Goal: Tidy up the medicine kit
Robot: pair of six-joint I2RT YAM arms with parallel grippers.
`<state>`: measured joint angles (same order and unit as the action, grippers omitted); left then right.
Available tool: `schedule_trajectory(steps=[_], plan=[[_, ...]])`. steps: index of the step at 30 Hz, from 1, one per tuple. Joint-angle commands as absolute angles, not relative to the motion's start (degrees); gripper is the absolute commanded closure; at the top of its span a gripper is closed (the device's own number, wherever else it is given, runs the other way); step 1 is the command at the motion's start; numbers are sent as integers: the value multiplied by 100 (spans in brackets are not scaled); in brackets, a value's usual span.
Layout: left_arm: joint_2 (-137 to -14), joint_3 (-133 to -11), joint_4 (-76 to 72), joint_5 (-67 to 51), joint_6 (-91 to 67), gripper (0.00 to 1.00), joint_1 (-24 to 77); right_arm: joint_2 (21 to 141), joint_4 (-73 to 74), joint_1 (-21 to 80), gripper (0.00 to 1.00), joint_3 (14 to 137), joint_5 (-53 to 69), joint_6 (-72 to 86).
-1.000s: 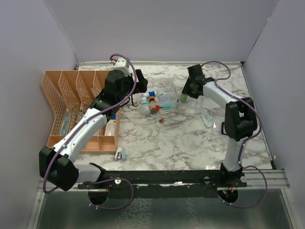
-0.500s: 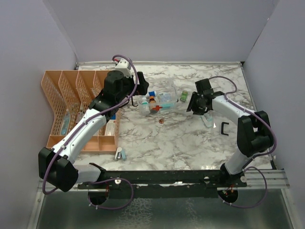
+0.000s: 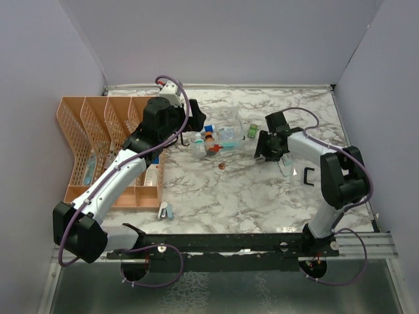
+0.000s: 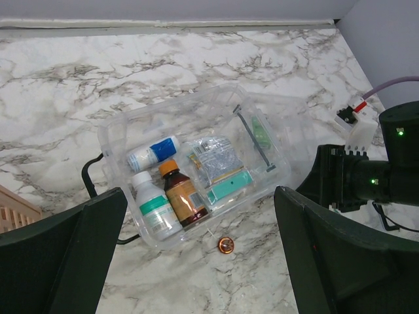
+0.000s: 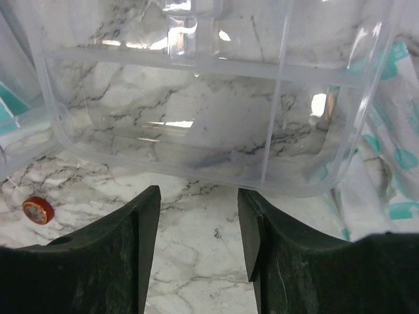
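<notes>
As it's clear, medicine kit [image 4: 190,121] glints.

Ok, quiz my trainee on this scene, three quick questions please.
1. True or false: the brown bottle lies inside the kit.
2. Where is the small red disc? A in the kit; B on the table beside the kit; C between two fingers.
3. What does the left end effector hold?
Key: 1 true; 2 B; 3 nothing, it is open.
</notes>
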<state>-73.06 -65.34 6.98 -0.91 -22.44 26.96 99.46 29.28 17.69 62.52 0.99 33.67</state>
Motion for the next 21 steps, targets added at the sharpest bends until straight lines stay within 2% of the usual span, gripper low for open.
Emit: schedule_trajectory(steps=[1,14,21], plan=[[-7128,-6525,721,-184,-2206,1,2664,10193,2713,1688,48,6560,-627,2920],[-7224,-6434,747,-309,-2325,1,2667,9334,2982,1670,32,5861,-1428,2876],[-7227,-6382,702,-386,-2353,1,2672,8986,3180,1635,31,5648,-1637,3178]])
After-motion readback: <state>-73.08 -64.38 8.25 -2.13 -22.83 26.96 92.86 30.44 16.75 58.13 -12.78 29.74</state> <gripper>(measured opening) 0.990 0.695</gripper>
